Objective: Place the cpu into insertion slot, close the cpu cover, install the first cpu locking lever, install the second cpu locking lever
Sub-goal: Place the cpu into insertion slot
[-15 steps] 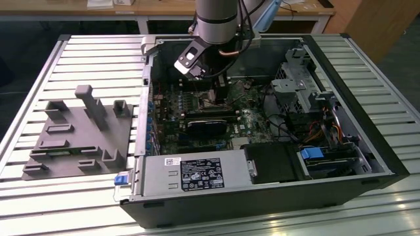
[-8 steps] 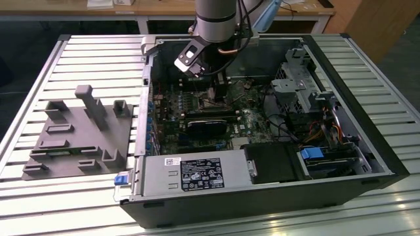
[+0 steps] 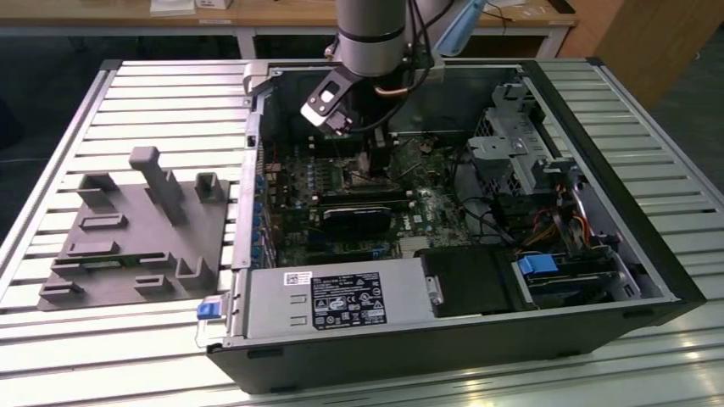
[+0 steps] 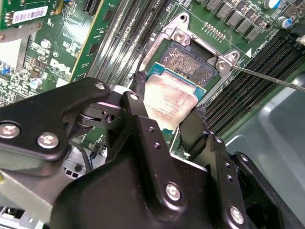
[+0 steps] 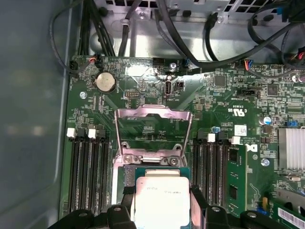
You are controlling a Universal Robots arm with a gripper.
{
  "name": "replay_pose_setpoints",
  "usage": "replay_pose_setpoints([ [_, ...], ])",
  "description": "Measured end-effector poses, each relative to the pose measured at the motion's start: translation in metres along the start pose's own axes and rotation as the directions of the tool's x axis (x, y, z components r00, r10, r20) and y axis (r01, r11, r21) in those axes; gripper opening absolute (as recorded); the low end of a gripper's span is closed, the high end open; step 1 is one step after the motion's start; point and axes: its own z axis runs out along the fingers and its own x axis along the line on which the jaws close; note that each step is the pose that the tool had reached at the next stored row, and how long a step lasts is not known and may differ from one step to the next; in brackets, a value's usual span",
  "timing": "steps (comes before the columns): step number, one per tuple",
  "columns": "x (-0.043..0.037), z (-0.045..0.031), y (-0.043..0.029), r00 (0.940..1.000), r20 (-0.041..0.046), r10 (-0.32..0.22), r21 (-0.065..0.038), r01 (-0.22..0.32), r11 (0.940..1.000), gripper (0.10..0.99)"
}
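Note:
My gripper is shut on the cpu, a flat square chip with a dull silvery top and a green edge. One black finger presses on each of its sides. The cpu hangs over the near part of the insertion slot; the slot's dark pin field and silver rim show beyond it. I cannot tell whether chip and slot touch. The cpu cover, a thin silver frame with a window, stands swung open behind the slot. A thin metal lever rod sticks out beside the slot. In the exterior view the arm reaches down into the case.
Black memory slots flank the socket on both sides. Cables hang past the board's far edge, near a coin battery. The open computer case holds a power supply and drive cage. A grey fixture lies at the exterior view's left.

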Motion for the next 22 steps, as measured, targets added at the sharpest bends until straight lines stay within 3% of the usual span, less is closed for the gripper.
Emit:
replay_pose_setpoints([
  [22,0.0039,0.0112,-0.0023,0.9999,0.0011,0.012,0.000,-0.012,0.9999,0.537],
])
